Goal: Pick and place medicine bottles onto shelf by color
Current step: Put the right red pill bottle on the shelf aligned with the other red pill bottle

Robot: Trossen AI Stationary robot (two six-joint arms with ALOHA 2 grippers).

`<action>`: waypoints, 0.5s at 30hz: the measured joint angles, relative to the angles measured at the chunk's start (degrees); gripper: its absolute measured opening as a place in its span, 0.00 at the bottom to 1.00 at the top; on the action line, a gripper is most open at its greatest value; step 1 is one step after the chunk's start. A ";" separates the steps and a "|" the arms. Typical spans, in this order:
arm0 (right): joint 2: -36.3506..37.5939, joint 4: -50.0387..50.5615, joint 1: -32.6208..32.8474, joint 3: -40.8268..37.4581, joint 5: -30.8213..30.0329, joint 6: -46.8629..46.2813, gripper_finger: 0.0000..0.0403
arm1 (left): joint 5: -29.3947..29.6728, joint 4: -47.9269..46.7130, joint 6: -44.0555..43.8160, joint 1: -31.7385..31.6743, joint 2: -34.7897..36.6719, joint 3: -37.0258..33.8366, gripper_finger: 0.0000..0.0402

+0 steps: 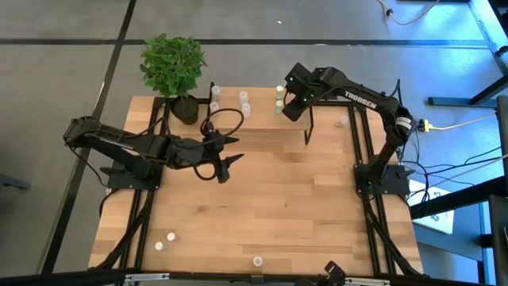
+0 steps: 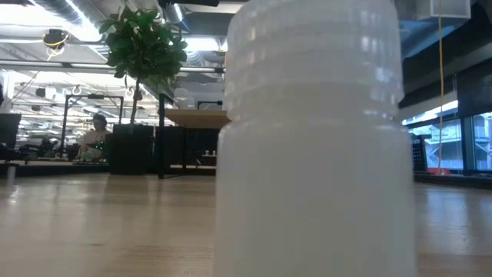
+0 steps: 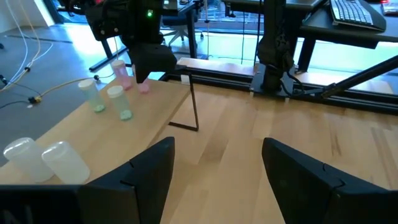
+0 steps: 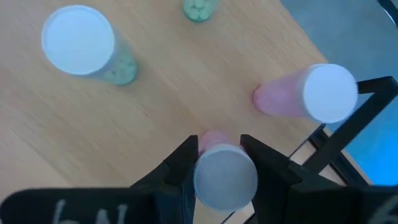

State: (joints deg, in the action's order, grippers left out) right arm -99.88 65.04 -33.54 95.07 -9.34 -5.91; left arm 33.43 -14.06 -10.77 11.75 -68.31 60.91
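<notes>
Above, in the high view's upper right, my right gripper (image 1: 284,102) hangs over the shelf (image 1: 262,107). Its wrist view shows it clamping a pink bottle (image 4: 224,174) upright, another pink bottle (image 4: 305,94) just beside. My left gripper (image 3: 217,180) waits half-open, empty.

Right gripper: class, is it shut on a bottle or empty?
Shut on a pink bottle: the right gripper has fingers pressing both its sides.

- The right gripper (image 4: 219,163) points straight down at the end of its outstretched arm, fingers (image 4: 180,165) clamped on either side of a pink medicine bottle (image 4: 224,176)
- The left gripper (image 1: 226,157) reaches level and forward from its folded arm, jaws spread with nothing between them
</notes>
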 joint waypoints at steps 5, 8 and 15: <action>0.00 0.00 -0.04 0.00 1.45 -0.02 0.28 | 0.00 0.00 0.00 0.00 0.00 0.02 0.59; 0.00 0.00 -0.07 0.00 1.44 -0.02 0.28 | 0.00 -0.01 0.00 0.00 0.00 0.02 0.59; 0.02 -0.02 -0.20 0.00 1.44 0.05 0.29 | 0.00 0.00 0.00 0.00 0.00 0.01 0.59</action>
State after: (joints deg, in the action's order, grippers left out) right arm -99.85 65.01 -33.74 95.07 -7.90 -5.86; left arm 33.43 -14.06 -10.76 11.75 -68.31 60.92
